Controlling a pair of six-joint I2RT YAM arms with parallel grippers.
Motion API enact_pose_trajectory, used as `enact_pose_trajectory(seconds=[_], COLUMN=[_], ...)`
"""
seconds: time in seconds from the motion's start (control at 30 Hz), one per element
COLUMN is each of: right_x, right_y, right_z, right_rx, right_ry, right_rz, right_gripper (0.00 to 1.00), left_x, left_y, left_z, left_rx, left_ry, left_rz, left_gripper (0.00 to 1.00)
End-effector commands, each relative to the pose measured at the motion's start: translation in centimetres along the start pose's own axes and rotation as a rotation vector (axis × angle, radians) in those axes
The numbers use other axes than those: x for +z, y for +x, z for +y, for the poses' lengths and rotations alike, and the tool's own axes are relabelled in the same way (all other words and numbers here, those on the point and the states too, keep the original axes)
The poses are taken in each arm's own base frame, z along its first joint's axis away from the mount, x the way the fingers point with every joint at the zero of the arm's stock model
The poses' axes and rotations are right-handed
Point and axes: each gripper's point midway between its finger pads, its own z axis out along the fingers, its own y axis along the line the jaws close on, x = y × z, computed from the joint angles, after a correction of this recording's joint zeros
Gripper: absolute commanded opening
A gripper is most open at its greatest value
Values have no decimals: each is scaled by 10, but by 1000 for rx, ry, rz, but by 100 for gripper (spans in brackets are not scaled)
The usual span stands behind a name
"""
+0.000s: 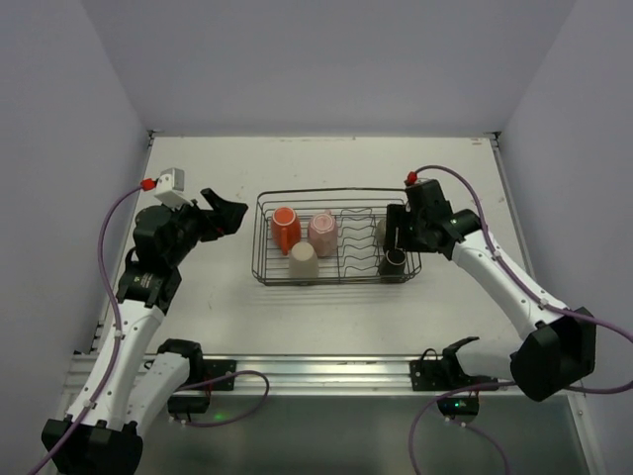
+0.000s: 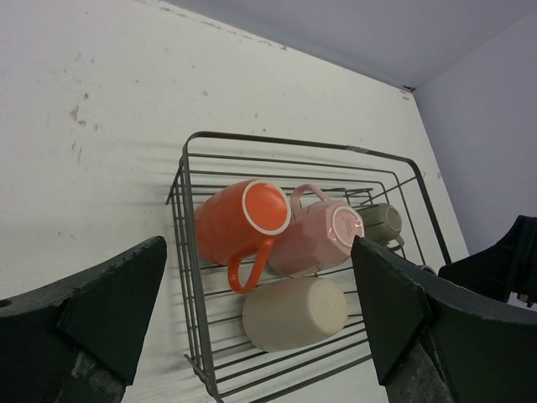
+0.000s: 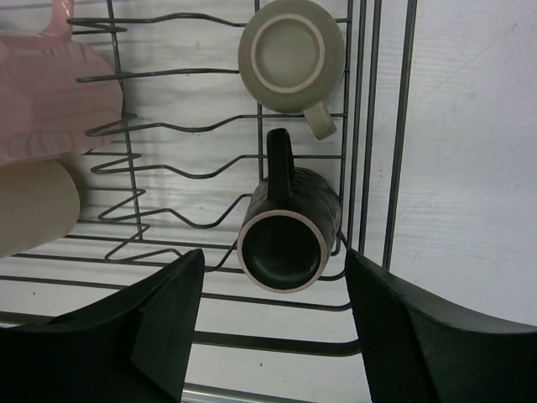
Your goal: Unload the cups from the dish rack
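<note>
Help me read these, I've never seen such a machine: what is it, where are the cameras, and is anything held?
Two robot arms, left and right, are bolted at the near edge of a table. The overhead picture shows both arms. The other two pictures look from each wrist past its own fingers. A wire rack holds five cups: orange, pink, beige, olive and dark. The left fingers stand open off to the rack's left. The right fingers stand open above the dark cup. Nothing is held.

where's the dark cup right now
In the top view the dark cup sits in the dish rack's right end, at its near corner, with the olive-grey cup just behind it.
</note>
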Motion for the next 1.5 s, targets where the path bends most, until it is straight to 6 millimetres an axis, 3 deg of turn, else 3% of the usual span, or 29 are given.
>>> enact_pose_trajectory(seconds=[0.0, 0.5, 0.93, 1.03, 1.07, 1.17, 1.2, 1.47], right_x=[10, 36, 44, 44, 44, 39, 36, -10], right_y=[12, 29, 32, 32, 31, 25, 21, -23], right_z=[-5, -11, -5, -4, -5, -4, -3, 1], right_rx=[-21, -44, -47, -52, -51, -55, -54, -58], right_ry=[48, 105, 100, 102, 112, 115, 117, 108], right_rz=[37, 102, 120, 123, 116, 87, 73, -61], right_gripper=[70, 75, 64, 49, 35, 19, 3, 0], left_x=[1, 7, 10, 10, 10, 9, 9, 12], left_y=[-2, 8, 14, 15, 14, 13, 12, 14], left_z=[-10, -4, -1, -1, -2, -4, -6, -59], left_rx=[5, -5, -11, -10, -9, -7, -6, 41], left_ry=[49, 44, 44, 46, 49, 59, 64, 243], left_rz=[-8, 17, 32, 33, 32, 34, 36, 116], left_gripper=[95, 95, 95, 95, 95, 95, 95, 95])
